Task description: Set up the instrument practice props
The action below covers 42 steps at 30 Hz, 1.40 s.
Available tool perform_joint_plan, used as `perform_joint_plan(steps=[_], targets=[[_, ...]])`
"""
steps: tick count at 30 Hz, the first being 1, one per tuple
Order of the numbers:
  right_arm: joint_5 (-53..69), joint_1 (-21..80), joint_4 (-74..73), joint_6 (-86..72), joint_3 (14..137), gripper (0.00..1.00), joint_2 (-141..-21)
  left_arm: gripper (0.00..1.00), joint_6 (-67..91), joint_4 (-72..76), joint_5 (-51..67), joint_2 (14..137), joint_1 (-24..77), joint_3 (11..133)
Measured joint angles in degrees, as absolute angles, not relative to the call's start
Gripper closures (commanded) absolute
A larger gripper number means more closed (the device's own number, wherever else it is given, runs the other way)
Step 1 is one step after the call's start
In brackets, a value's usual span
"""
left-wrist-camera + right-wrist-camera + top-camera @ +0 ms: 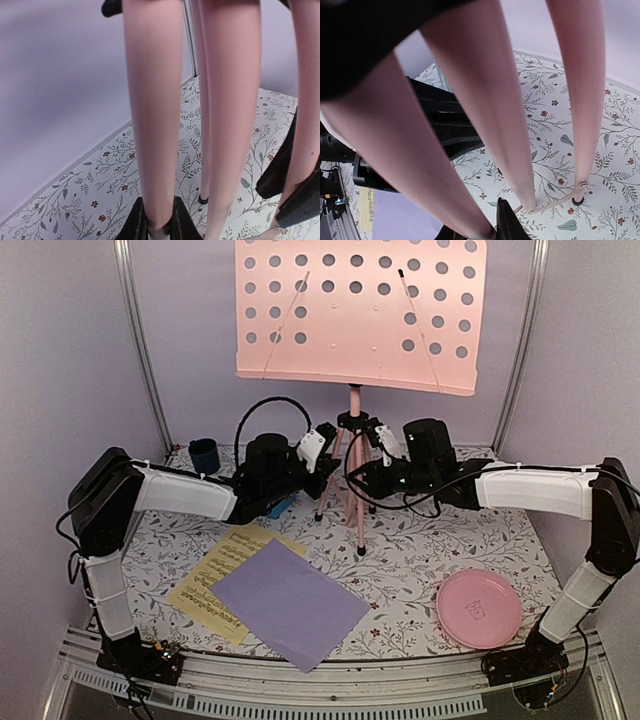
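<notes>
Music stand [350,350] upright behind lavender sheet [290,605]. L end effector [155,227] clamped on one leg [150,125], R end effector [477,232] clamped on another. Risk: stand toppled if legs pulled unevenly.

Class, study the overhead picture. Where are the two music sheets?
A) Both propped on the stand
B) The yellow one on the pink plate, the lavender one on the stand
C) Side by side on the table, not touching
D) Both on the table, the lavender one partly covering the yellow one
D: the lavender sheet lies flat on the table, overlapping the yellow sheet, and the stand holds no paper.
</notes>
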<state>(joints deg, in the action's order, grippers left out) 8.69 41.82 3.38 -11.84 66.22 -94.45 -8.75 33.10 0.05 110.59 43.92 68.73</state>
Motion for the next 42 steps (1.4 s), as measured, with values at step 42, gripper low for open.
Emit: perform_joint_plan(steps=[42], targets=[[-4.5,41.3,-8.7,-2.5,57.6,1.00,-79.5,1.00,-16.3,32.2,-0.1,122.5,48.4,84.3]])
